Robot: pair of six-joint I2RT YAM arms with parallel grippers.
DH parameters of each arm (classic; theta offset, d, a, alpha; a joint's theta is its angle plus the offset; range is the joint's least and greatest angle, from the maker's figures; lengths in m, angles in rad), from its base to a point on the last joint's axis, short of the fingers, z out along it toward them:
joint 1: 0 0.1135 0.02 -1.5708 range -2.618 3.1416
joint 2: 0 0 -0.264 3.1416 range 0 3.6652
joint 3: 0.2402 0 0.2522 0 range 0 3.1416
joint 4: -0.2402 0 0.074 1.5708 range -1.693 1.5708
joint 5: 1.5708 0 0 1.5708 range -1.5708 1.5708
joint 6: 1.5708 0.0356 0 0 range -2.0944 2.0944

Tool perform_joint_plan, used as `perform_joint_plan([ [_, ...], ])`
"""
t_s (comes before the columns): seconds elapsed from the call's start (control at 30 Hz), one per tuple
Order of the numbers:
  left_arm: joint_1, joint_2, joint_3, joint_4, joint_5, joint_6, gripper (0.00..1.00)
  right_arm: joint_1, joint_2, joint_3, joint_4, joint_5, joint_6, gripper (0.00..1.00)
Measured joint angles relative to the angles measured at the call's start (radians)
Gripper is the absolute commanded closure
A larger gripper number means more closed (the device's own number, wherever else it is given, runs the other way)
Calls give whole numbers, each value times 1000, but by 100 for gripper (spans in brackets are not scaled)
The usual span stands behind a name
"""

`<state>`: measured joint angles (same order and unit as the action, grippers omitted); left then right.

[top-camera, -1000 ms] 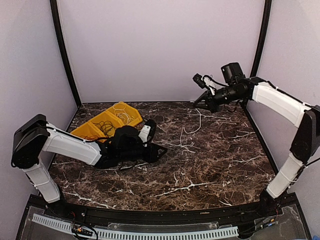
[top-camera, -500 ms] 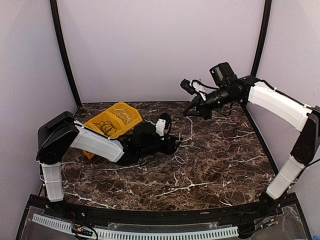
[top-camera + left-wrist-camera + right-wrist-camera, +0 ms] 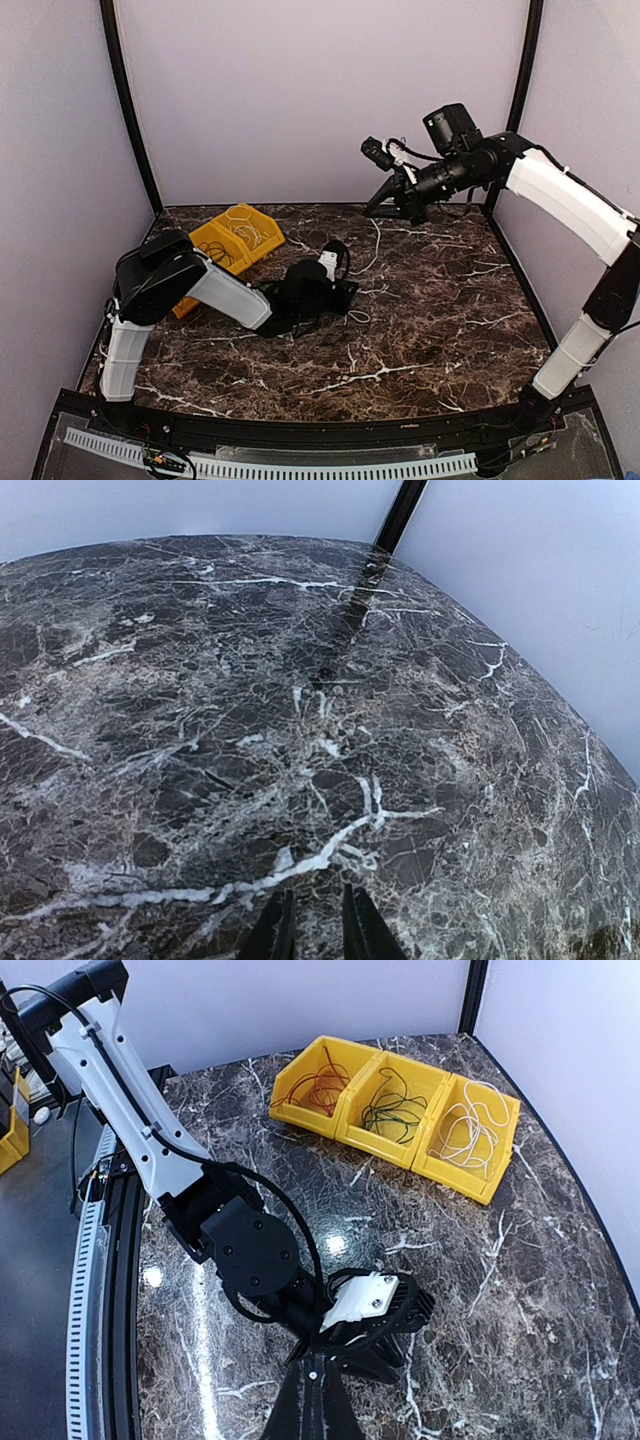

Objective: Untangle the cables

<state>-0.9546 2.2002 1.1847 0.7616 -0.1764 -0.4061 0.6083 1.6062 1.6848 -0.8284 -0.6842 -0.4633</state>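
Rear left: bin [image 3: 440, 1172] holds cables [image 3: 390, 1100] | right end effector [image 3: 312, 1368] together | left end effector [image 3: 315, 908] unclear

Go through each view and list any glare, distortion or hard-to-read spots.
Top external: soft, even light, but the white cable almost vanishes among the table's pale veins. Left wrist: wide-angle lens bows the table edge; only the left hand's tips show. Right wrist: sharp, with bright glare spots on the marble beside the left arm.

Left hand [image 3: 316, 892] cropped by lower edge
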Motion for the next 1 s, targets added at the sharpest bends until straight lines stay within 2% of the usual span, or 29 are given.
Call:
perform_joint_plan([
  [0.13,6,2,-17,35,8,-28,100,-8,-18,72,-25,0,-4,100],
  [0.37,10,2,-116,116,28,-68,100,-91,-63,249,-40,-16,-6,100],
  [0.53,10,2,-146,176,44,-83,100,-146,-96,278,-39,-15,1,100],
  [0.63,10,-6,-171,211,55,-88,100,-158,-112,233,-6,-14,7,100],
  [0.83,13,-59,-244,213,92,-88,100,-160,-134,4,85,53,29,100],
  [1.0,21,-170,-254,177,212,-88,100,-164,-94,-146,154,119,48,99],
])
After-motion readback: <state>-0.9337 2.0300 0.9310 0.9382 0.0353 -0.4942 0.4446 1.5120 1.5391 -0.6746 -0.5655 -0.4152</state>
